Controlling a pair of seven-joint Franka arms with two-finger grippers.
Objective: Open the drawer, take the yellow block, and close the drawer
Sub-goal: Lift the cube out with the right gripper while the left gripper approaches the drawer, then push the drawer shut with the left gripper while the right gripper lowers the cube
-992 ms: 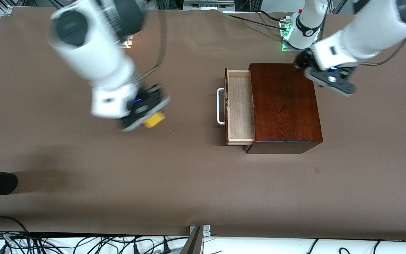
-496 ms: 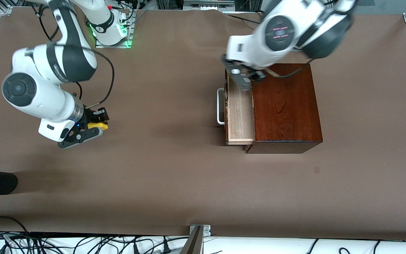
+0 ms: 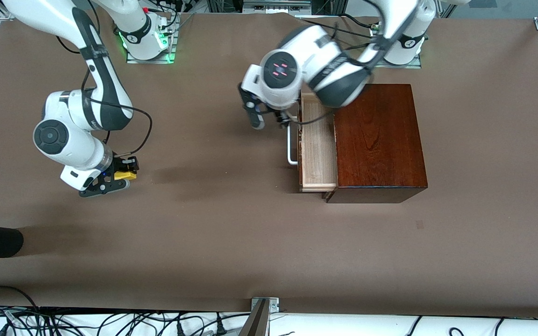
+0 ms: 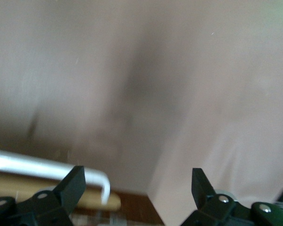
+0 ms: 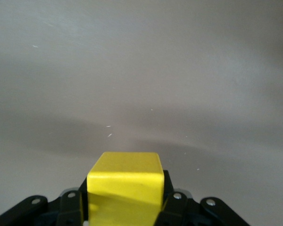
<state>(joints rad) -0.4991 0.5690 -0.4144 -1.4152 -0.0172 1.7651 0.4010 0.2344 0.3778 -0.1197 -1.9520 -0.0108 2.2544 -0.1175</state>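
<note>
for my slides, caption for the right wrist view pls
Right gripper holds the yellow block above the bare brown table.

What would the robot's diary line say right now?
drawer: open | yellow block: in right gripper | left gripper: open, by handle

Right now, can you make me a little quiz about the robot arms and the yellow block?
1. True or false: the drawer is shut.
2. Which gripper holds the yellow block: A) left gripper, B) right gripper?
3. Fill in: the left gripper hangs open beside the drawer's white ______.

Key: 1 false, it stands open. 2 B. 3 handle.
</note>
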